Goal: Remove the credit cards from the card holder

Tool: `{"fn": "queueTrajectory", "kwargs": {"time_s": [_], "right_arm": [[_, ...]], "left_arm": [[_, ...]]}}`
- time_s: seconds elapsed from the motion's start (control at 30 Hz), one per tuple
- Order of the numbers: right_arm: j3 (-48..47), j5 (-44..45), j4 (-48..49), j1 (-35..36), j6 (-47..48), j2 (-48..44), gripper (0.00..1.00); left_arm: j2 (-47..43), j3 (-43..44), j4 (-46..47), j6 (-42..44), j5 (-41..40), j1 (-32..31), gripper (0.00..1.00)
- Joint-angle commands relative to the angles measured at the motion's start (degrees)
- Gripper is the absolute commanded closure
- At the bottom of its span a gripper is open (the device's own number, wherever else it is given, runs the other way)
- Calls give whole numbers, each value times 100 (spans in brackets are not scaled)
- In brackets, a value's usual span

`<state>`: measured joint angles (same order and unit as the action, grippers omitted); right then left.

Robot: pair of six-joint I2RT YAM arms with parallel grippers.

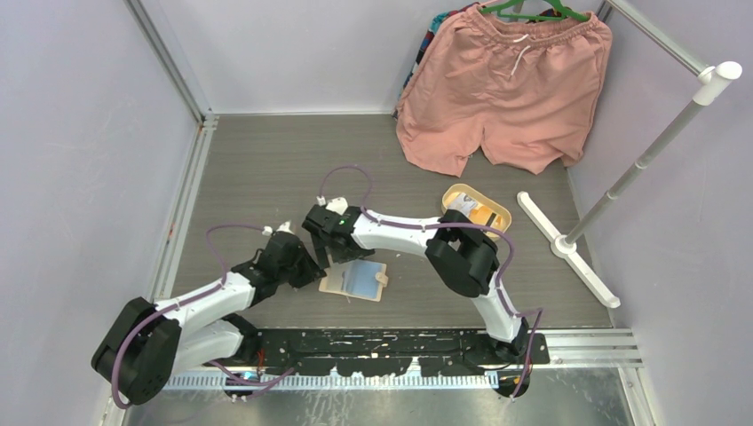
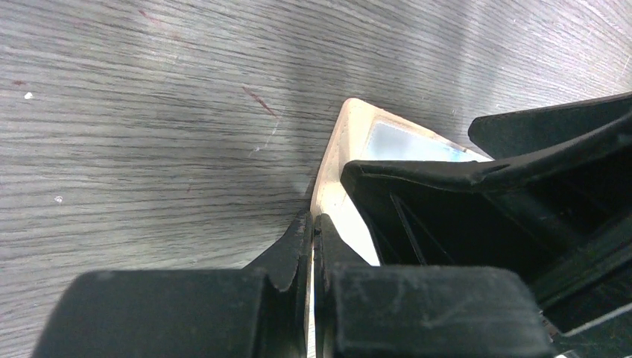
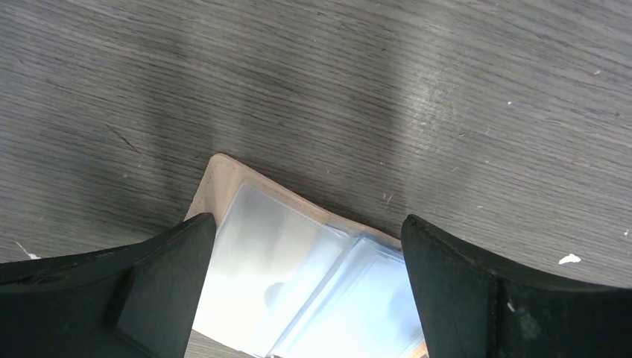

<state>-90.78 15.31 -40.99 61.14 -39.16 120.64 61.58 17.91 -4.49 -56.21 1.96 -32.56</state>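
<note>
The card holder (image 1: 357,280) lies open on the table, tan outside with pale bluish clear pockets facing up. My left gripper (image 1: 313,272) is shut on its left tan edge; the left wrist view shows the jaws (image 2: 313,225) pinched on that edge of the card holder (image 2: 350,127). My right gripper (image 1: 330,255) is open just above the holder's left half. In the right wrist view it (image 3: 307,221) straddles the card holder's pockets (image 3: 283,261) with nothing held. I cannot tell whether cards sit in the pockets. An orange-yellow card (image 1: 485,214) and a whitish card (image 1: 458,203) lie in the oval tray.
The oval tan tray (image 1: 500,210) sits just behind the right arm's elbow. Pink shorts (image 1: 506,89) hang at the back right. A white rack stand (image 1: 568,248) with a slanted pole stands on the right. Walls close in the left and back.
</note>
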Motion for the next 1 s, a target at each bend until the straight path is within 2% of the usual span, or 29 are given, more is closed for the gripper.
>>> {"fn": "queueTrajectory", "kwargs": {"time_s": [0.0, 0.47, 0.97], "right_arm": [[78, 494, -317, 79, 74, -217, 0], [770, 710, -597, 341, 94, -686, 0], [1071, 629, -803, 645, 98, -1088, 0]], "left_arm": [[-3, -130, -201, 0, -153, -18, 100], [96, -165, -107, -65, -384, -18, 100], [74, -234, -101, -162, -599, -18, 100]]}}
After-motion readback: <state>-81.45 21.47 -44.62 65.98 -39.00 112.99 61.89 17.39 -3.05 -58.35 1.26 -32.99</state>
